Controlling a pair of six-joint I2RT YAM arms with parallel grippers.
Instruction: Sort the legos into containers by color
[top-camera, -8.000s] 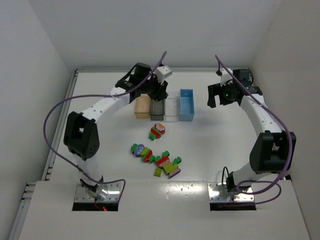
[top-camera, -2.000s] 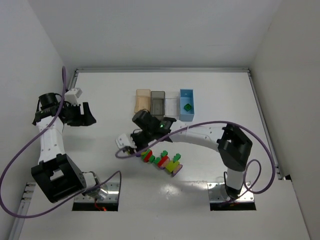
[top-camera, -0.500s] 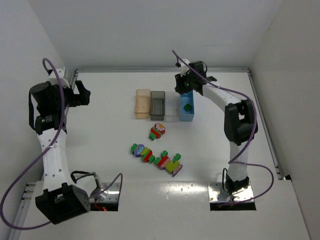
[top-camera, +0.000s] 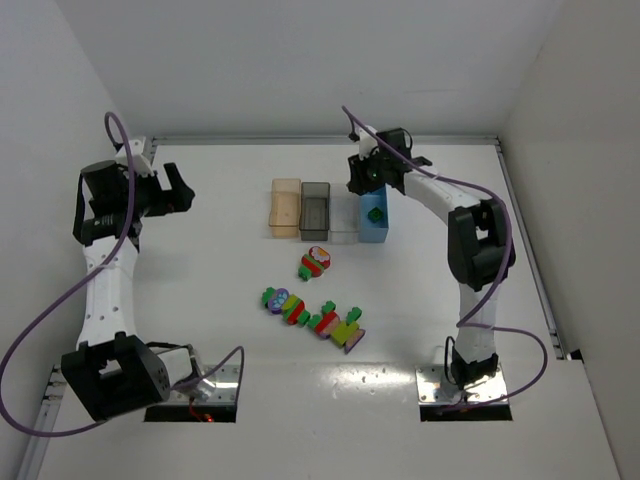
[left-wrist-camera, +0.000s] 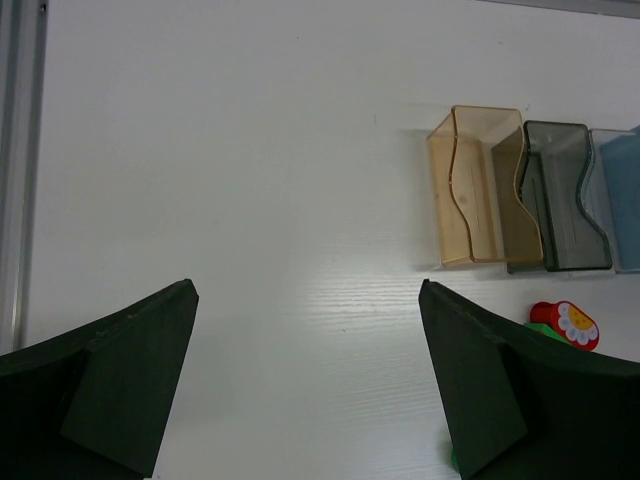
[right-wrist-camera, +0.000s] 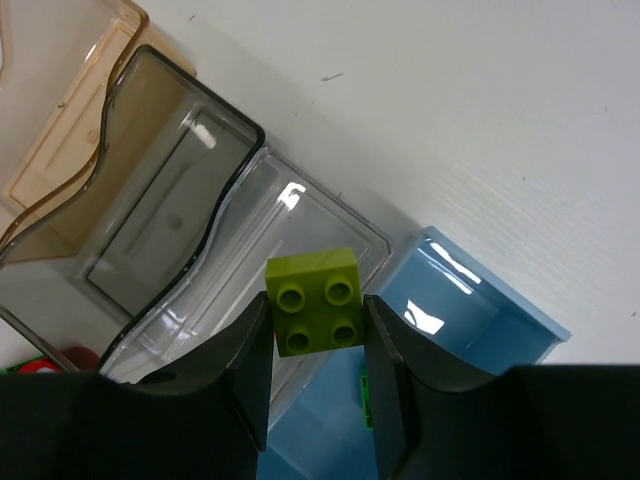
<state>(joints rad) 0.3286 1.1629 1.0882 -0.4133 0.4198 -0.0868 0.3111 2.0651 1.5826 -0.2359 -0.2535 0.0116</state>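
Note:
My right gripper (right-wrist-camera: 317, 322) is shut on a lime-yellow lego (right-wrist-camera: 318, 300), studs facing the camera. It hangs over the far end of the clear container (right-wrist-camera: 230, 290), close to its shared edge with the light blue container (right-wrist-camera: 470, 330). A green lego (top-camera: 375, 214) lies in the blue container. The tan container (top-camera: 285, 207) and the dark grey container (top-camera: 315, 208) look empty. A small red-topped cluster (top-camera: 315, 262) and a long multicoloured cluster (top-camera: 312, 318) lie mid-table. My left gripper (left-wrist-camera: 310, 380) is open above bare table at the far left.
The four containers stand side by side in a row at the back of the white table (top-camera: 200, 280). White walls close in the left, back and right sides. A metal rail (left-wrist-camera: 18, 150) runs along the table's left edge.
Two seconds ago the right gripper was down at the long cluster; now it holds the lime lego over the bins. In the last half second the left arm shifted slightly.

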